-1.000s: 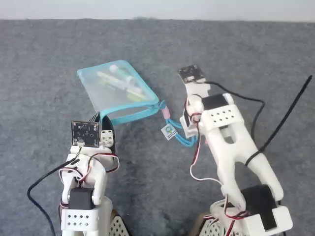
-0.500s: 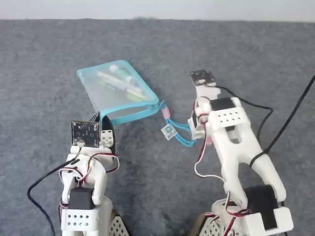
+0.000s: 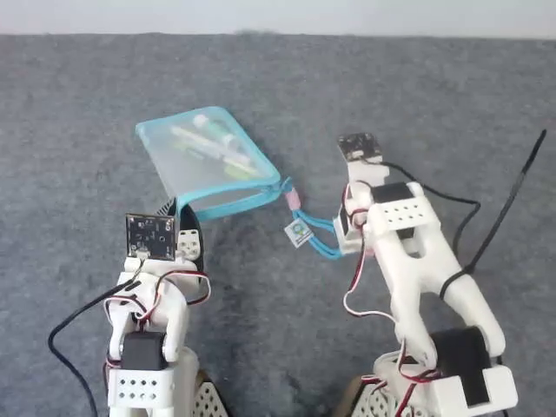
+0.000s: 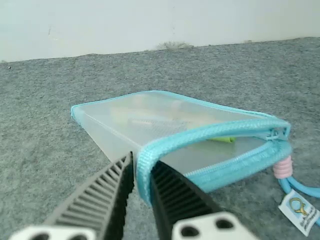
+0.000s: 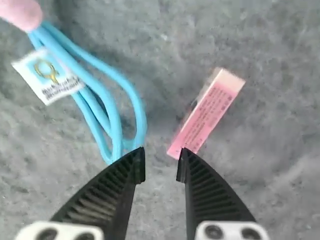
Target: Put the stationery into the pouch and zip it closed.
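On the grey carpet [image 3: 87,104], the left fingers [image 4: 112,190] pinch the teal edge of the translucent pouch [image 3: 204,169]. The right fingers [image 5: 120,185] hang slightly spread, their tips by its blue cord [image 5: 112,115] and a pink eraser [image 5: 207,117].

Pouch [image 3: 187,178]: translucent, turquoise zip edging, lying flat on grey carpet [image 3: 87,87], mouth gaping.
Pens [image 3: 208,139]: white and green, inside the pouch.
Eraser [image 5: 206,111]: pink block outside the pouch, just beside its blue cord [image 5: 107,115].
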You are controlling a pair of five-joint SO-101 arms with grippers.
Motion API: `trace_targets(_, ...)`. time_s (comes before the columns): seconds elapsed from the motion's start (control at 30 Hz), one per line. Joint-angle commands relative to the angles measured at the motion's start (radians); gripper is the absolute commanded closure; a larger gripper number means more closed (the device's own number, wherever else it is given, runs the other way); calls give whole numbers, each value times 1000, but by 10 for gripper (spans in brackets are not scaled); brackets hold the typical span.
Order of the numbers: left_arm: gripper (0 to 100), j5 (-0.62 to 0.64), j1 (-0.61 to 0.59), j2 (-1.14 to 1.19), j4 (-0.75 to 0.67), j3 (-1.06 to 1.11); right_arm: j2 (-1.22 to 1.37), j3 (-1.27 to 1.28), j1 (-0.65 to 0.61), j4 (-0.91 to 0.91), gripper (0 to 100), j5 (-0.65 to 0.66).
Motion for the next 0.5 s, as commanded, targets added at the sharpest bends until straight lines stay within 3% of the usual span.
trace_targets(0.0, 988, 8, 5, -2, 6, -8, -58, 18, 18, -13, 885, -8)
trace_targets(0.23, 988, 8, 3, -2, 6, -8, -58, 28, 31, -15, 815, -11)
trace_targets(0.47, 988, 8, 3, 2, 6, -8, -56, 38, 71, -44, 810, -26)
